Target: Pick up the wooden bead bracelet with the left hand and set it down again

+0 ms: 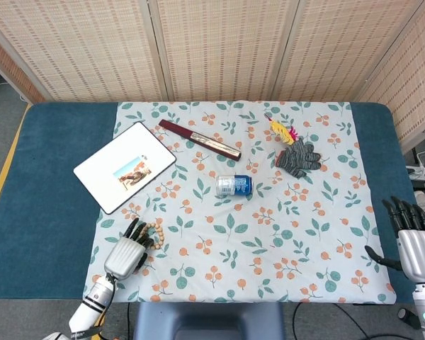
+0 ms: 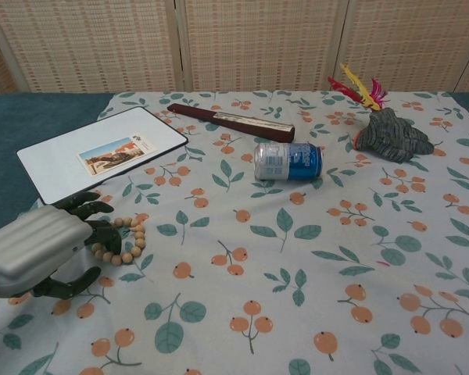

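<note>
Covering part of the bracelet (image 2: 126,241), the left hand (image 2: 41,248) curls there, grip unclear.

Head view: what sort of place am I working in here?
Probably a staged indoor test or demo setup, not a home. A table with blue covering carries a floral cloth, woven screen panels close off the back, and unrelated props lie scattered: a soda can, a white board, a glove.
</note>
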Robot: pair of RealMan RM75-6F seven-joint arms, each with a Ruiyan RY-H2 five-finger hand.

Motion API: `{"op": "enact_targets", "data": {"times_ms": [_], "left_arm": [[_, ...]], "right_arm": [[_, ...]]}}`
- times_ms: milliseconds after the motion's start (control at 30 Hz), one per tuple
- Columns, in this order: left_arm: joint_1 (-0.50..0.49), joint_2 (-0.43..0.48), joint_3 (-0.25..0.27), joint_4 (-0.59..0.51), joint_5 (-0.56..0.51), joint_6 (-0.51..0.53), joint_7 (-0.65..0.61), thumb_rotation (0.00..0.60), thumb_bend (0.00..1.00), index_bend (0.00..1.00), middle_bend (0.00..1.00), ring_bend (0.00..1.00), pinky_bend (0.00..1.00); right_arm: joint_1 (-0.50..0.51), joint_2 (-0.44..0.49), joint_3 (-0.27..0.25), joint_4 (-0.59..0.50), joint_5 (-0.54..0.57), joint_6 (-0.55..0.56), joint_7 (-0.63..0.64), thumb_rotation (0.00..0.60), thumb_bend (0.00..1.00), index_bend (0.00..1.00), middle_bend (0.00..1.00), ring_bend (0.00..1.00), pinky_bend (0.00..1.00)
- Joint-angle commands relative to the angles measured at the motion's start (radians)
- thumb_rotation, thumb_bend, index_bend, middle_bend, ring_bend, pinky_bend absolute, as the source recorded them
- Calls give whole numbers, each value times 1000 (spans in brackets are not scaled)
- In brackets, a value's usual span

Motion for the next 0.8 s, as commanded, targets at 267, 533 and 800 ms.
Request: {"op": "enact_targets", "data": {"times_ms": [267,533,800], "left_arm": [[-16,0,2,7,-13,-34,95,600,489,391,379,134,0],[-29,9,-4,-22,-40,-68,195,600,499,427,448,188,0],[-33,-12,-21,4,-23,-17,235,600,494,612,629,316,0]], "right_arm": [[-2,9,-5,-8,-8,-6,12,451,127,0,0,0,0],[-3,12,-6,-13,-10,-7,12,449,127,0,0,0,0],[-5,16,-7,-15,-15,-3,19,450,127,0,0,0,0]]}}
